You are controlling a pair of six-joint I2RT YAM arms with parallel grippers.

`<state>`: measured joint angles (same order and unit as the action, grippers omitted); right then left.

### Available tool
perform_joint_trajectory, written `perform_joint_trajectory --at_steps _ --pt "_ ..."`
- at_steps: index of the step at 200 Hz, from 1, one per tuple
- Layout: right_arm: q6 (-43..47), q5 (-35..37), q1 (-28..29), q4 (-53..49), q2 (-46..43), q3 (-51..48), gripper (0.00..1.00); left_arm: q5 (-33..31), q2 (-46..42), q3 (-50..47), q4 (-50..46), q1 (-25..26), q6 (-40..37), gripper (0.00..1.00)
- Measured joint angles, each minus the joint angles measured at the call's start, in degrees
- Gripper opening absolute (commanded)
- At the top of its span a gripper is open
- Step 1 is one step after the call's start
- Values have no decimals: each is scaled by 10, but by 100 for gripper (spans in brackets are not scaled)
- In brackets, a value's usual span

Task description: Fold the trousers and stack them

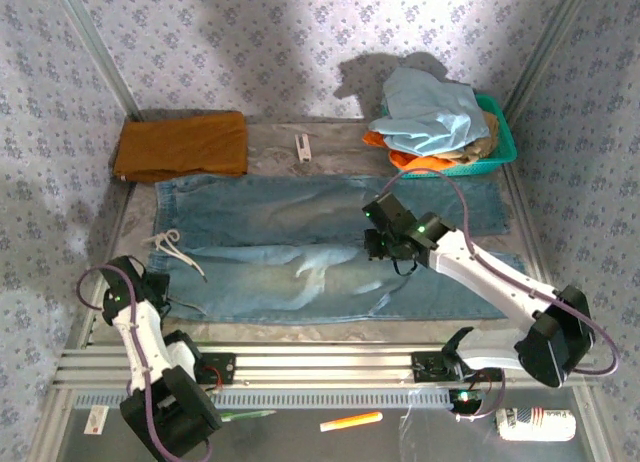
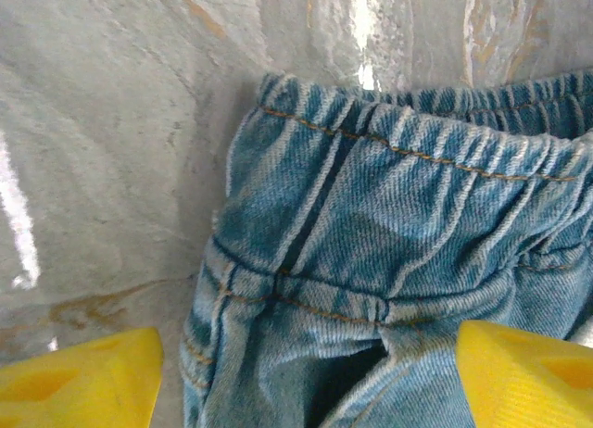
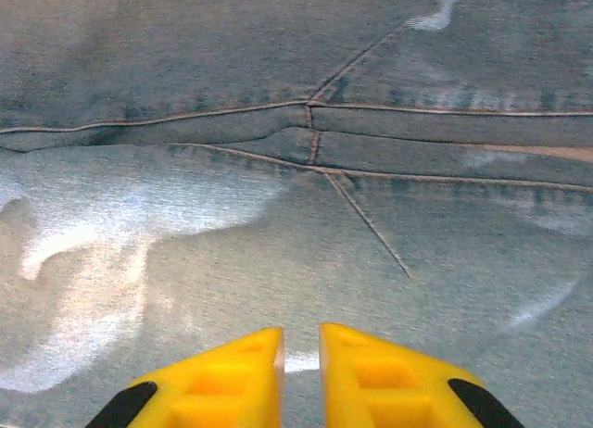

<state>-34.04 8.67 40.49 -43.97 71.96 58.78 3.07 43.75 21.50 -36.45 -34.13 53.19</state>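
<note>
While both arms reach out from the near rail (image 1: 320, 367), an orange stick (image 1: 350, 420) lies on the near side of it. Left gripper (image 1: 155, 284) sits low at the near-left corner of the trousers (image 1: 300, 252). In the left wrist view the left gripper (image 2: 296, 391) has its yellow fingers (image 2: 74, 377) spread wide, with the gathered waistband corner of the trousers (image 2: 398, 224) lying between them, flat on the table (image 2: 102, 141).

The trousers are spread flat across the table (image 1: 330, 332), waistband and white drawstring (image 1: 175, 247) to the left, legs running right. Right gripper (image 1: 376, 246) hovers over the middle, around the knee seams. In the right wrist view the right gripper (image 3: 301, 372) has its fingers (image 3: 222, 372) drawn almost together, with a thin slit between them and no cloth seen pinched. Denim seams of the trousers (image 3: 306, 132) cross just beyond.

Farther back: mustard-brown folded cloth (image 1: 180, 147) far left, small white object (image 1: 303, 147) beside it, green basket (image 1: 505, 142) far right holding a pale blue garment (image 1: 430, 112) and orange cloth (image 1: 400, 160).
</note>
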Motion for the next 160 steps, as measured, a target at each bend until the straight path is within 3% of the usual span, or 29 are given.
perform_joint_trajectory --at_steps 28,38,50,65,76,97,118,140,160 --pt "-4 2 -15 -14 -15 -2 21 5 21 -26 32 -1 -7 67" --pt "-6 1 -22 -20 -23 -2 22 4 26 -27 32 -3 -5 59" --pt "-12 -4 -37 -28 -35 -6 30 0 25 -30 28 -4 -10 45" --pt "-26 -14 -71 -44 -58 -14 48 -9 24 -31 19 -6 -12 34" --pt "-30 -25 -113 -60 -86 -26 59 -9 19 -31 16 -8 -19 24" --pt "-50 -38 -216 -99 -160 -52 72 12 6 -33 33 -5 -26 12" --pt "-65 -45 -330 -148 -251 -78 75 28 -11 -33 35 -5 -31 0" --pt "-75 -51 -438 -193 -307 -104 75 42 -21 -33 35 -5 -35 0" --pt "-90 -84 -525 -214 -305 -137 74 56 -25 -33 35 -5 -35 0"
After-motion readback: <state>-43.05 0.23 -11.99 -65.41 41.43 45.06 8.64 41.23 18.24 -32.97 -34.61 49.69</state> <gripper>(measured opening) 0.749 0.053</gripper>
